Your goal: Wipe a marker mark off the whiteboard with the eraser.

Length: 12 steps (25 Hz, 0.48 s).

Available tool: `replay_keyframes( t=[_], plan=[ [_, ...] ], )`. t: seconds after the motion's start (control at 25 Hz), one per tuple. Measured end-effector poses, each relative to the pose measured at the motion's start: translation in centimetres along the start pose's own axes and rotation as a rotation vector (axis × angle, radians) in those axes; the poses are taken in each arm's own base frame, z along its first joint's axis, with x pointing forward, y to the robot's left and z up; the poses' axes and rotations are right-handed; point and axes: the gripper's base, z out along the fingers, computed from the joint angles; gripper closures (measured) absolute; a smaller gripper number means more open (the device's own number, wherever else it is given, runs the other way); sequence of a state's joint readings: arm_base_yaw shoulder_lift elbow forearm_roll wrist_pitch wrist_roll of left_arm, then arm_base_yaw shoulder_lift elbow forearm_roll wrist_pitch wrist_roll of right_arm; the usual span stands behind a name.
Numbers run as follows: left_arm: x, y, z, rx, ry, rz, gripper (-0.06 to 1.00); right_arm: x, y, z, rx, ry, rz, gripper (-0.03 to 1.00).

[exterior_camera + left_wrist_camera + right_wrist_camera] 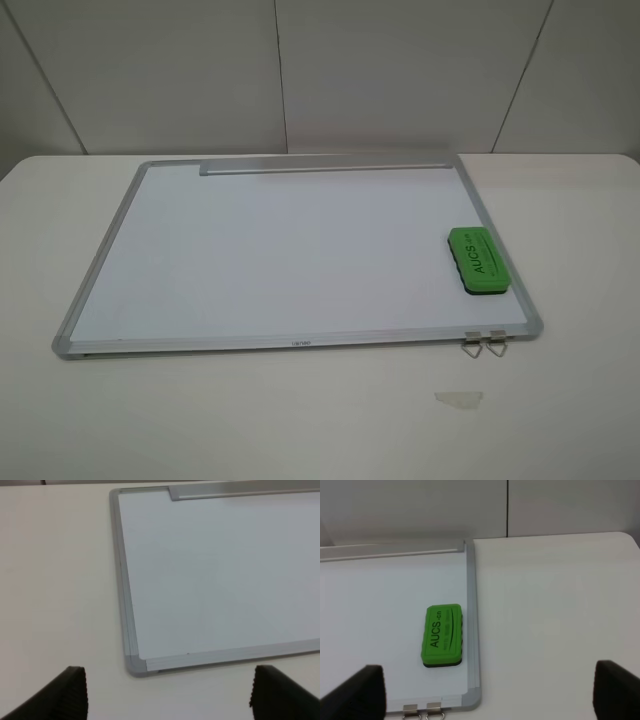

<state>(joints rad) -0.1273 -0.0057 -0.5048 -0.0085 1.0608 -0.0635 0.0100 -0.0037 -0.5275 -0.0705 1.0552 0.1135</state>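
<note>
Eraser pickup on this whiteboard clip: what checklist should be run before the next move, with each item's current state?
1. Eraser located: ok. It lies flat on the whiteboard beside the right frame edge, label up.
2. Eraser free to grasp: ok. Nothing touches or covers it.
3. Right end effector ready: ok. Its fingers stand wide apart with nothing between them, and the eraser is ahead in its wrist view.
4. Left end effector clear: ok. Open, nothing held, back from the board's near left corner.
5. Marker mark located: cannot tell. No ink shows on the board in any view.
6. Board lying flat: ok. It rests on the table, metal clips at the near edge.
</note>
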Motion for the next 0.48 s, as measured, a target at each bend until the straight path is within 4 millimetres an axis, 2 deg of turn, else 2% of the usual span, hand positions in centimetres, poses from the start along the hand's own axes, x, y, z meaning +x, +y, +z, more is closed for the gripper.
replay_keyframes(
  t=[0.48],
  plan=[
    [0.00, 0.00, 0.00, 0.000, 0.000, 0.000, 0.26, 0.00, 0.00, 0.00, 0.000, 0.000, 0.000, 0.14]
  ],
)
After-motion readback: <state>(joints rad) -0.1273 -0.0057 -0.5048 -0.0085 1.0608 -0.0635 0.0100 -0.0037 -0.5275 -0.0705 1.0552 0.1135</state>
